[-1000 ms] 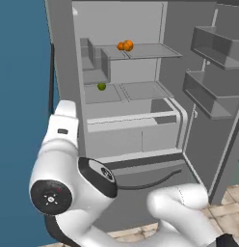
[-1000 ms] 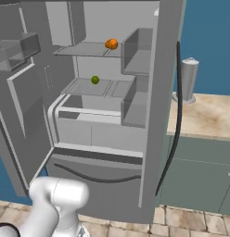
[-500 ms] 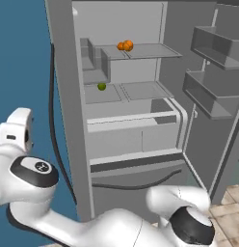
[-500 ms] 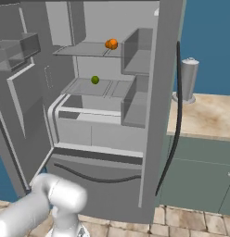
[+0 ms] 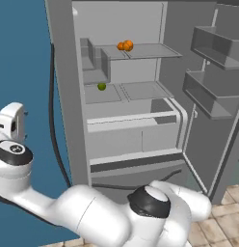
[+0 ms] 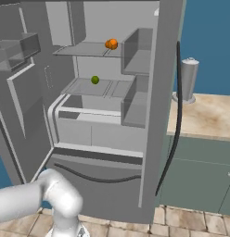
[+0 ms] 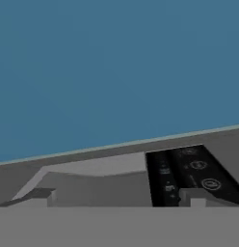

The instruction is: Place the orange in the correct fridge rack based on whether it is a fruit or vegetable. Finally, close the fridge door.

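The orange [image 5: 125,46] [image 6: 111,44] rests on the upper rack of the open fridge, with other orange fruit touching it. The fridge door [image 5: 212,91] stands swung out on the right, grey bins on its inner face. In the right base view this fridge door [image 6: 159,115] is edge-on, its long dark handle [image 6: 178,115] on the outer side. My arm reaches far to the left, and its white hand [image 5: 10,123] is beside the other door's outer face. My gripper [image 7: 117,198] is open and holds nothing. It faces a blue wall and that door's black control panel [image 7: 181,176].
A small green ball [image 5: 101,87] [image 6: 95,79] lies on the rack below the orange. The left door [image 5: 63,106] also stands open with a dark handle [image 5: 51,120]. A grey cylinder [image 6: 188,78] stands on the beige counter [image 6: 205,115] to the right. Drawers [image 5: 136,130] fill the fridge's lower part.
My arm has swung from in front of the fridge to the far left, so the hand now sits at the left edge. The orange and the doors have not moved.
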